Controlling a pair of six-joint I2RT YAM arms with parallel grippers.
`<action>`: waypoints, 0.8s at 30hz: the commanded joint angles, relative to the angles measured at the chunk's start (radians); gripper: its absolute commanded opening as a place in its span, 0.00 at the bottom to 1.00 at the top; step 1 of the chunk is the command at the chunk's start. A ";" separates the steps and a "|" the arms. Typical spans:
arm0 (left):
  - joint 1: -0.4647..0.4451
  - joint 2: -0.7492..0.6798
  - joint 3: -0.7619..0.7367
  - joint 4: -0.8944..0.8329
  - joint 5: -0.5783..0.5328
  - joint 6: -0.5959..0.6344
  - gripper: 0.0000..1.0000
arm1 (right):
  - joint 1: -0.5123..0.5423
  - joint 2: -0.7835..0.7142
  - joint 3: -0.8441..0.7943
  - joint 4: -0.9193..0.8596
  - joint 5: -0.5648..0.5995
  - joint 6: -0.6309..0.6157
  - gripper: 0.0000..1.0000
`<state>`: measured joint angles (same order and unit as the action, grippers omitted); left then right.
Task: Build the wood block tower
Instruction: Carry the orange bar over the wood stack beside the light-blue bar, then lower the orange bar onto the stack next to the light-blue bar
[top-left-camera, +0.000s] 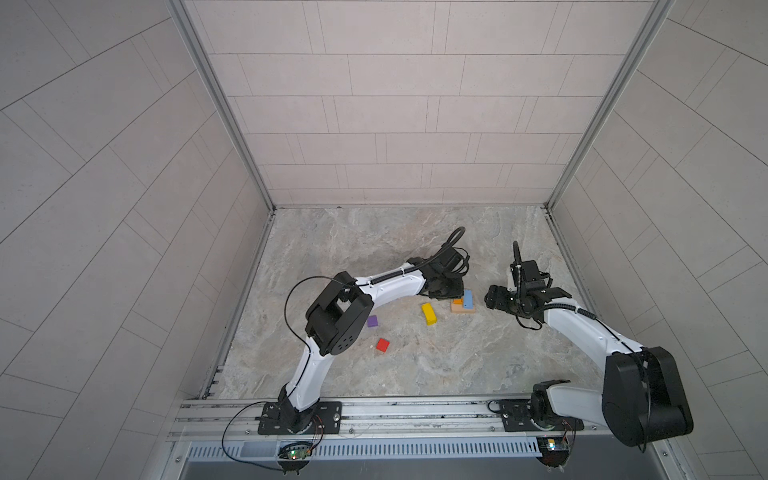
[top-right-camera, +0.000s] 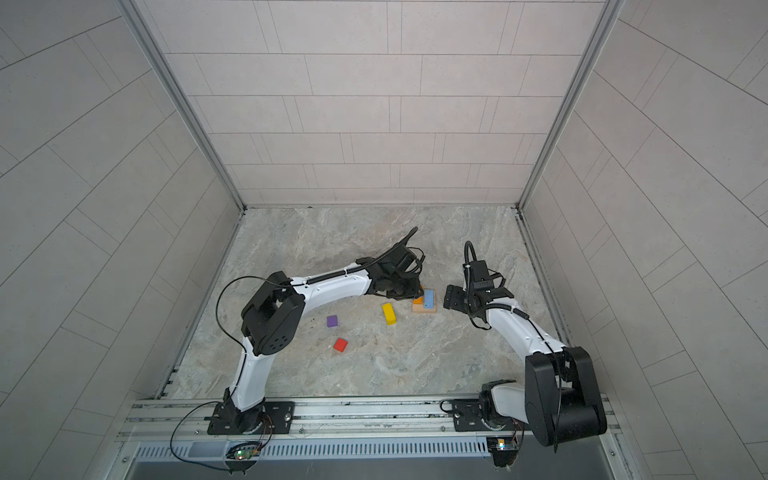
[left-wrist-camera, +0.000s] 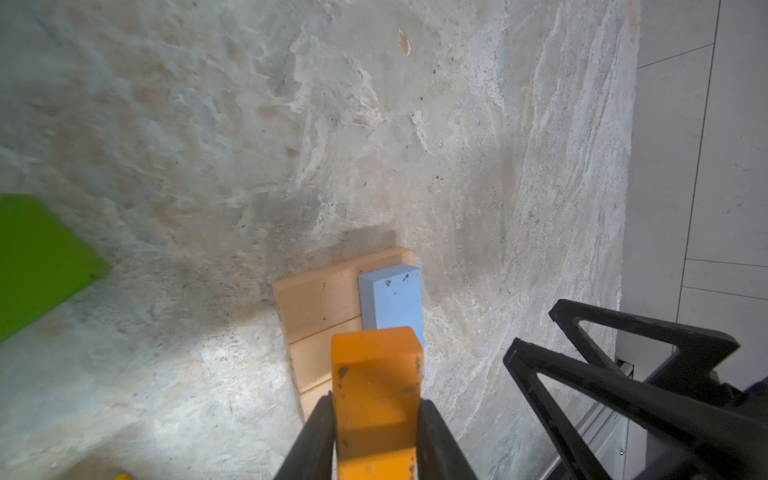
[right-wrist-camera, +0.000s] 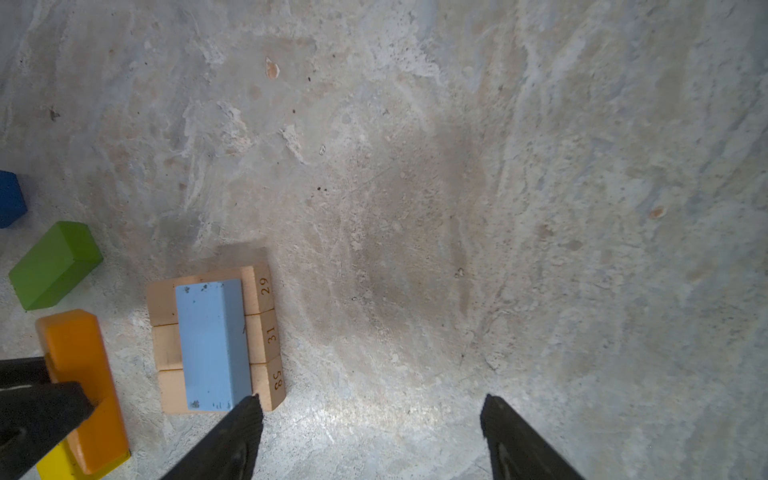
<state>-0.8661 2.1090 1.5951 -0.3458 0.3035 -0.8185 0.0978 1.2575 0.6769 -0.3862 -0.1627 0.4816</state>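
— Tower (top-left-camera: 459, 308)?
— On table (top-left-camera: 374, 249): blue bar (right-wrist-camera: 212, 340) atop tan bars (right-wrist-camera: 166, 307). Orange bar (left-wrist-camera: 374, 361) pinched in left gripper (left-wrist-camera: 376, 403), close beside. Right gripper (right-wrist-camera: 370, 401) spread, empty.
— Handling?
— Light, stiff, likely slick paint; best taken across long sides, mid-length.

Top bar (right-wrist-camera: 212, 345) crosswise on base bars (right-wrist-camera: 166, 345); held bar (left-wrist-camera: 376, 386) seemingly above them.

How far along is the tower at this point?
Done: three tan bars side by side, light-blue bar across them. In hand: left gripper holds the orange bar near them; right gripper open. Left: yellow bar, green bar, red cube, purple cube, dark-blue cube all loose.
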 joint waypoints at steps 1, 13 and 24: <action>-0.007 0.018 0.023 0.024 0.010 -0.011 0.34 | -0.006 0.005 0.018 -0.002 -0.004 -0.002 0.84; -0.007 0.027 0.000 0.042 -0.004 -0.024 0.36 | -0.012 0.008 0.018 -0.002 -0.017 -0.003 0.84; -0.007 0.028 -0.015 0.042 -0.013 -0.025 0.36 | -0.015 0.010 0.018 -0.002 -0.026 -0.005 0.84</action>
<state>-0.8665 2.1262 1.5936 -0.3103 0.3054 -0.8410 0.0906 1.2629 0.6769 -0.3851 -0.1852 0.4816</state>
